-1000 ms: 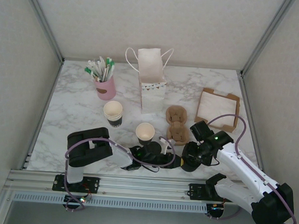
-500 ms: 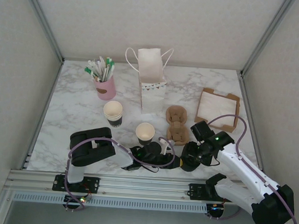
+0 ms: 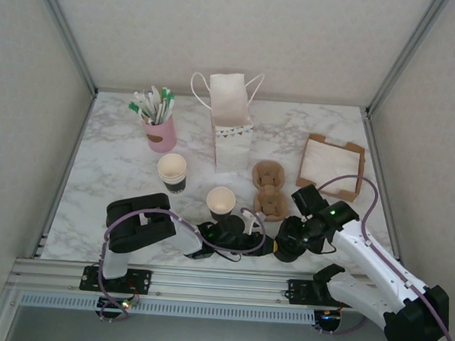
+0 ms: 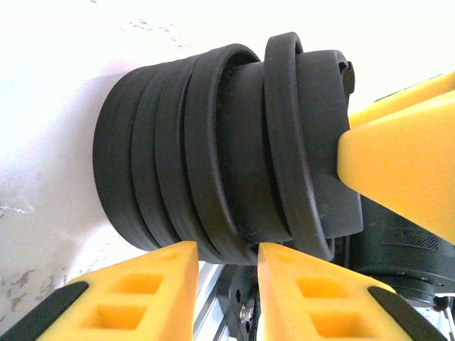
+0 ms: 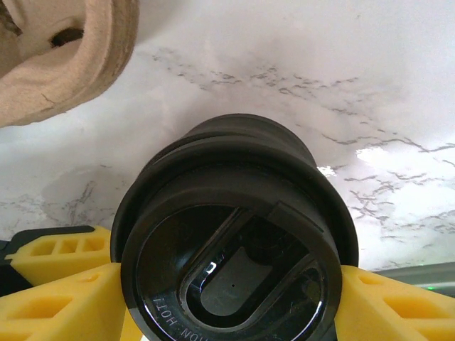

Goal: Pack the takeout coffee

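Note:
A stack of black lids stands upright on the marble near the front edge, between my two grippers. My left gripper reaches in low from the left, its yellow fingers shut on a rim at the stack's left side. My right gripper comes from the right and is shut on the end lid, a yellow finger pressed on each side of its rim. The takeout coffee is out of view. A lidless cream-and-dark cup stands just behind the grippers.
A stack of lidless cups stands further left. Behind are a pink cup of stirrers, an upright paper bag, a cardboard cup carrier and a tray of napkins. The metal rail runs close in front.
The left arm's elbow has shifted slightly to the right. Both grippers and the lid stack stay where they were.

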`<state>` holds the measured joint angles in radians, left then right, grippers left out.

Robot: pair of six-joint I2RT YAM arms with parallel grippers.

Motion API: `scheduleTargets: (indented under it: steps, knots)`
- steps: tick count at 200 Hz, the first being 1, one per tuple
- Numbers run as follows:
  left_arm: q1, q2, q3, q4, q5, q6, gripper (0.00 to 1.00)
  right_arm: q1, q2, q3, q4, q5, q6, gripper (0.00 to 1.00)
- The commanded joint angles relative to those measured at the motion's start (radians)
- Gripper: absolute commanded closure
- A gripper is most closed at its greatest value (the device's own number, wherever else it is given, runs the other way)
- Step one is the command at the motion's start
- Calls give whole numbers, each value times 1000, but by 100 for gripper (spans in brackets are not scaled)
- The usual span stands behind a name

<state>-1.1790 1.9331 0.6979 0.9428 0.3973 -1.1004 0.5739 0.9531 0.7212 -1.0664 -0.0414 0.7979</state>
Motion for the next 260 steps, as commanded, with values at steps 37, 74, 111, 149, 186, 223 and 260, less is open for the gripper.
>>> scheduleTargets:
  steps: [37, 74, 111, 149, 186, 223, 260]
  knots:
    - [8, -22, 8, -17, -3, 17, 69, -7, -13, 64, -68, 57, 7, 29]
    - [4, -159, 20, -143, -39, 66, 58, -7, -21, 123, -99, 62, -10, 29]
    - [3, -391, 32, -357, -108, 148, 38, -5, -2, 188, -117, 61, -37, 29]
    - [12, -648, 42, -612, -209, 232, 6, -4, 34, 245, -111, 44, -65, 29]
    - [89, -852, 61, -868, -281, 292, 0, 19, 87, 306, -93, 25, -87, 30]
    - [262, -1006, 29, -1013, -254, 332, 0, 75, 162, 373, -63, 21, -87, 30]
    - [431, -1079, -5, -1098, -191, 362, 0, 160, 257, 463, -47, 36, -90, 30]
